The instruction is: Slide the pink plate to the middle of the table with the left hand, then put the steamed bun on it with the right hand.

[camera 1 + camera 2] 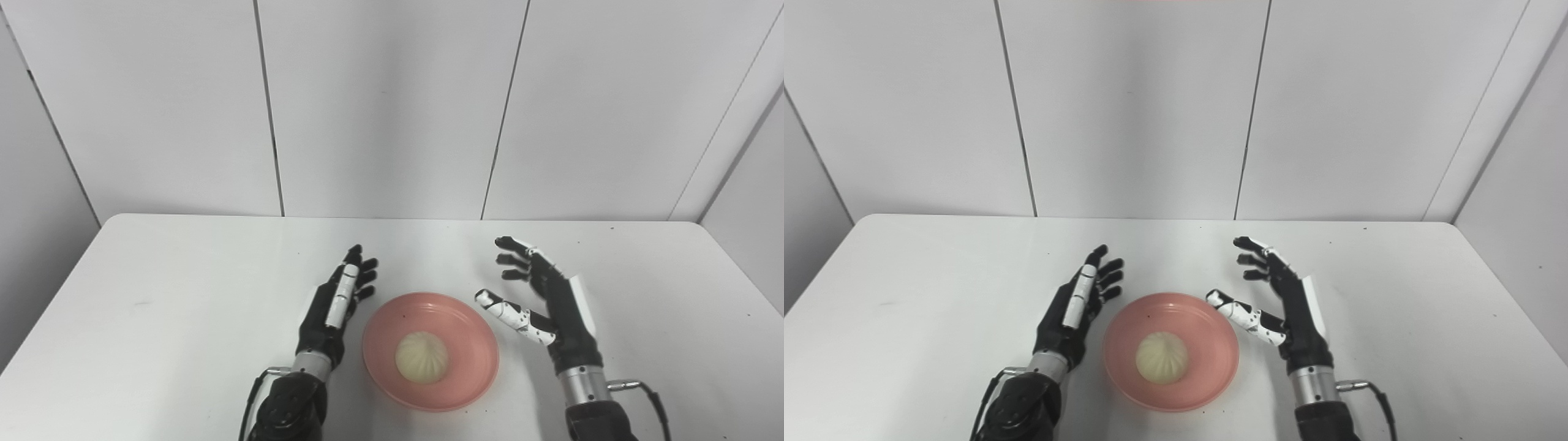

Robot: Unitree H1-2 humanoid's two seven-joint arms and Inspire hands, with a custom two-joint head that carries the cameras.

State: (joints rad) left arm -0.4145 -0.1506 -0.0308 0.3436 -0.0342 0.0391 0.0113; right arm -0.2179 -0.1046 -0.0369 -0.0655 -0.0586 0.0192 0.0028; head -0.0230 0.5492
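A pink plate (pixel 459 383) lies on the white table (pixel 153 294) near the front, about mid-width. A pale steamed bun (pixel 422 357) sits on the plate, a little front of its centre. My left hand (pixel 337 306) is open and empty, fingers stretched forward, just left of the plate's rim. My right hand (pixel 548 303) is open and empty just right of the plate, fingers apart and thumb pointing toward the rim. Neither hand touches the plate or bun. The same layout shows in the right eye view: plate (pixel 1213 373), bun (pixel 1162 358), left hand (pixel 1077 309), right hand (pixel 1286 300).
White wall panels (pixel 392 104) rise right behind the table's far edge. The table's left edge and right edge slope outward toward the front. Cables (pixel 649 398) run from both wrists near the front edge.
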